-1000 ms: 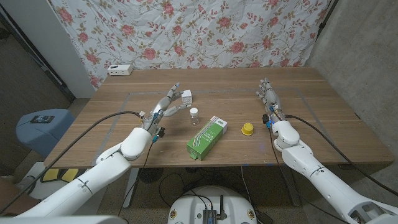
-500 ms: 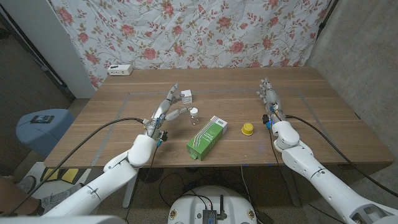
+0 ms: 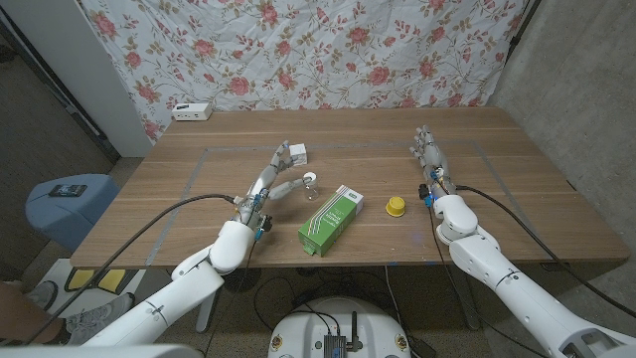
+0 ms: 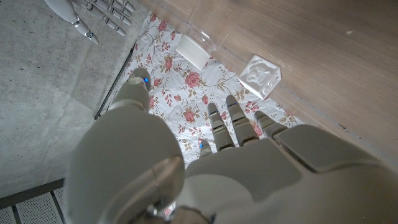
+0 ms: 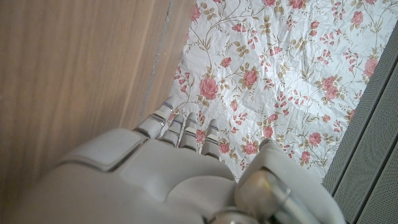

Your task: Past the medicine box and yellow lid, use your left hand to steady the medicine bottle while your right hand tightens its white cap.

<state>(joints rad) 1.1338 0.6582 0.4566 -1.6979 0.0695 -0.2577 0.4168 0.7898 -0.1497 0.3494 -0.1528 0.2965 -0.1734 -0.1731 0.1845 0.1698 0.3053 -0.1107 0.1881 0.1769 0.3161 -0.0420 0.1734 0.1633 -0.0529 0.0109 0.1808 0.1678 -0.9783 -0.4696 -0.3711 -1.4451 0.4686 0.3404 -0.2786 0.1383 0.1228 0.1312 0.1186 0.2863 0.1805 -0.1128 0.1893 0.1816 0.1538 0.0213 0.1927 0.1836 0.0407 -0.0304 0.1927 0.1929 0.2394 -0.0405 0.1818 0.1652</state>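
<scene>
The wooden worktop [image 3: 517, 209] carries everything, with a flowered cloth [image 3: 328, 50] hanging behind it. The left arm [image 3: 189, 283] reaches in from the near left corner, the right arm [image 3: 497, 268] from the near right.

The left robot hand [image 3: 276, 177] is raised over the worktop with its fingers spread apart and nothing in them. The right robot hand [image 3: 430, 159] stands on its edge toward the right side, fingers straight and close together, holding nothing — well apart from the task's things.

The green-and-white box [image 3: 331, 220] lies just to the right of the left robot hand and nearer the robot, set at a slant. The clear bottle [image 3: 311, 185] with its white cap stands upright just beside the left robot hand's fingertips, between that hand and the box; whether a fingertip touches it cannot be told. In the left wrist view the bottle [image 4: 198, 45] shows past that hand's fingers [image 4: 233, 121].

A small white cube [image 3: 297, 153] sits just beyond the left robot hand, farther from the robot. The yellow lid [image 3: 396, 206] rests between the box and the right robot hand — closer to the right one. A white power strip [image 3: 191, 111] lies at the far left edge.
</scene>
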